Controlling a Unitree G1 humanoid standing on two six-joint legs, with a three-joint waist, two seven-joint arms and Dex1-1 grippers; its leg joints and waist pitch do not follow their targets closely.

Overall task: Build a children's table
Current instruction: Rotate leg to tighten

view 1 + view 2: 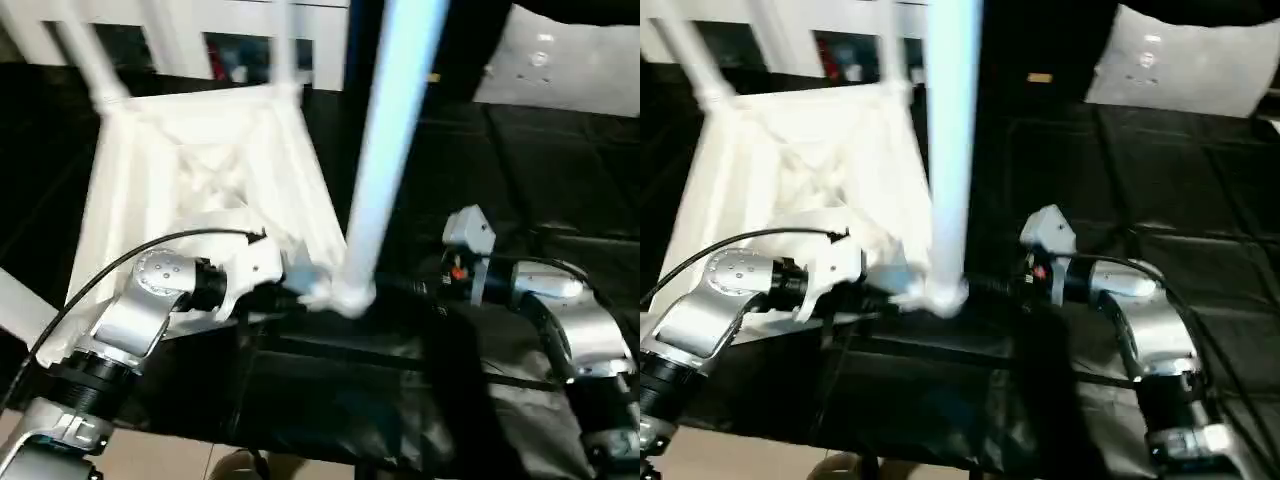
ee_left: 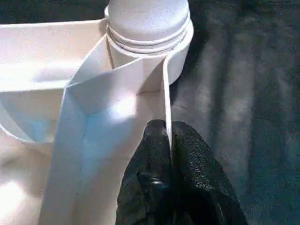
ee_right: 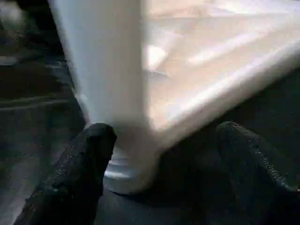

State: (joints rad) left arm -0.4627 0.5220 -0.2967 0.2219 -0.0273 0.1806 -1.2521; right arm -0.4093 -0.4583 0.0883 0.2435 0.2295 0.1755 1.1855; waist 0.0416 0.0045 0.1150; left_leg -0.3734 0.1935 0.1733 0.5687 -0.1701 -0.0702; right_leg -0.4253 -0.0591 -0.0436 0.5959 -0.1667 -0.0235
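Observation:
The children's table's white tabletop (image 1: 200,160) lies upside down on the black floor mat, ribbed underside up. At its near right corner socket (image 2: 147,28) a long white leg (image 1: 385,150) stands upright. Two more legs (image 1: 95,60) (image 1: 285,50) rise from the far corners. My left gripper (image 2: 168,140) is shut on the tabletop's thin rim wall, just beside that socket. My right gripper (image 3: 164,129) stands open at the foot of the near leg (image 3: 117,93). One black finger (image 3: 79,168) is on each side of it, and neither presses on it.
A white cabinet with glass doors (image 1: 230,40) stands behind the tabletop. A pale grey panel (image 1: 560,60) lies at the back right. Crumpled black sheeting (image 1: 400,400) covers the floor in front of me. A white bar (image 1: 15,305) crosses the left edge.

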